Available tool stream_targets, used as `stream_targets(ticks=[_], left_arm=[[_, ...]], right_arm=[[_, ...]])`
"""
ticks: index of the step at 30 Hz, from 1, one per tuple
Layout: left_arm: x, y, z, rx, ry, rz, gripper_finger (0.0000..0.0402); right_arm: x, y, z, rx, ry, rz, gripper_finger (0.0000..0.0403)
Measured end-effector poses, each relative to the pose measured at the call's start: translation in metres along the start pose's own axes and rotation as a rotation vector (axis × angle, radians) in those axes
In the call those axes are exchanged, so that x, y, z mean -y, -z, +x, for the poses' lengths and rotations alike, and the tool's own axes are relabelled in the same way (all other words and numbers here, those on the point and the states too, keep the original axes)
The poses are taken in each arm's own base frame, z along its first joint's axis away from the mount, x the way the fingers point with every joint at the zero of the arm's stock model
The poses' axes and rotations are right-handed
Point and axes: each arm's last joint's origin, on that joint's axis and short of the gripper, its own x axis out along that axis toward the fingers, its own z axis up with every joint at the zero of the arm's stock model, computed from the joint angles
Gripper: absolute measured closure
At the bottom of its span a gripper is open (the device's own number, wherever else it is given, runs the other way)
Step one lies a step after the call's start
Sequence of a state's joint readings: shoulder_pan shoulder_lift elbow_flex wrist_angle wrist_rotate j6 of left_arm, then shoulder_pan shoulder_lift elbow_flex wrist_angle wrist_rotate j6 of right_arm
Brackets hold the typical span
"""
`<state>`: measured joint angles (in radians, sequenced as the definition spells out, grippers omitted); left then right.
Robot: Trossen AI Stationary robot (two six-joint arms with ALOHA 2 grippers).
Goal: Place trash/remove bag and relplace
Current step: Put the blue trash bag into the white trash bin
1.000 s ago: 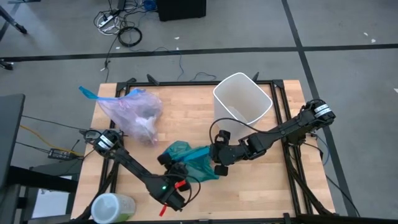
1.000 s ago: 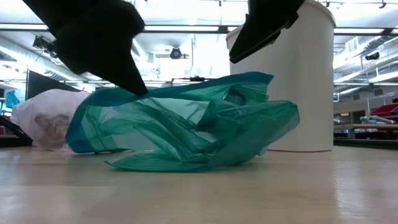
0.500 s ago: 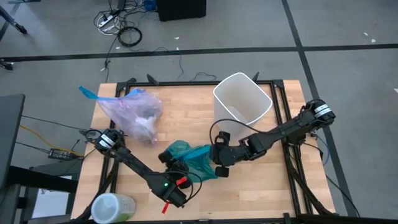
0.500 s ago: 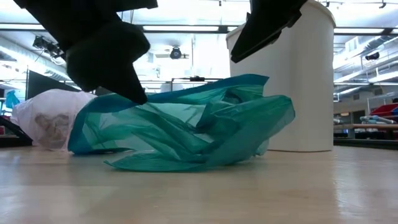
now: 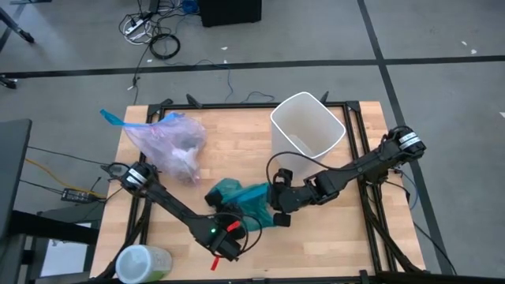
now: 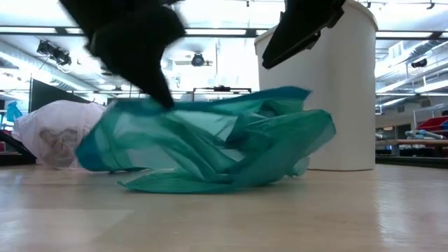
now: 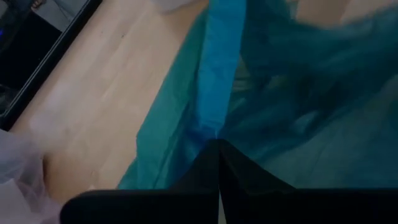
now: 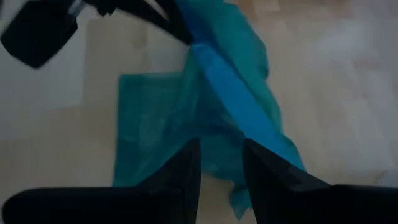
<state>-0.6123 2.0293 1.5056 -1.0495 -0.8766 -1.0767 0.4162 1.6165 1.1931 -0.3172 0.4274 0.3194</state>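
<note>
On wood tabletop point(image 5: 229, 150): teal bag point(image 5: 241, 199), white bin point(image 5: 307, 126); grey floor beyond.

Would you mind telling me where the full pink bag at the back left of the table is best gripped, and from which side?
Grip the pink bag by its gathered blue-banded neck, which sticks out toward the table's back left corner. It is the narrowest part, while the body bulges with trash. Coming from above on the left arm's side looks best, since the white bin stands on the right.
</note>
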Motion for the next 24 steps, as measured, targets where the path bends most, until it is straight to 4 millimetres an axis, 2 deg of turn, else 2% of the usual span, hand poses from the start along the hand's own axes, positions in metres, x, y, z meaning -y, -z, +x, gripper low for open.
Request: stream_targets(ticks=[5,13,17,24], left_arm=[[-0.009,-0.022,-0.017,0.032,0.048,-0.035,0.0400],[-0.035,-0.056,-0.041,-0.003,0.183,-0.126,0.0400],[-0.047,-0.079,-0.046,-0.055,0.328,-0.150,0.0401],[-0.060,-0.120,-0.041,-0.146,0.654,-0.142,0.0401]], right_arm=[[-0.015,0.003,-0.013,0.010,-0.052,-0.017,0.0312],[-0.037,-0.003,-0.065,0.123,-0.195,-0.091,0.0306],[-0.040,-0.007,-0.092,0.185,-0.257,-0.067,0.0295],[-0.039,-0.023,-0.130,0.342,-0.394,0.062,0.0298]])
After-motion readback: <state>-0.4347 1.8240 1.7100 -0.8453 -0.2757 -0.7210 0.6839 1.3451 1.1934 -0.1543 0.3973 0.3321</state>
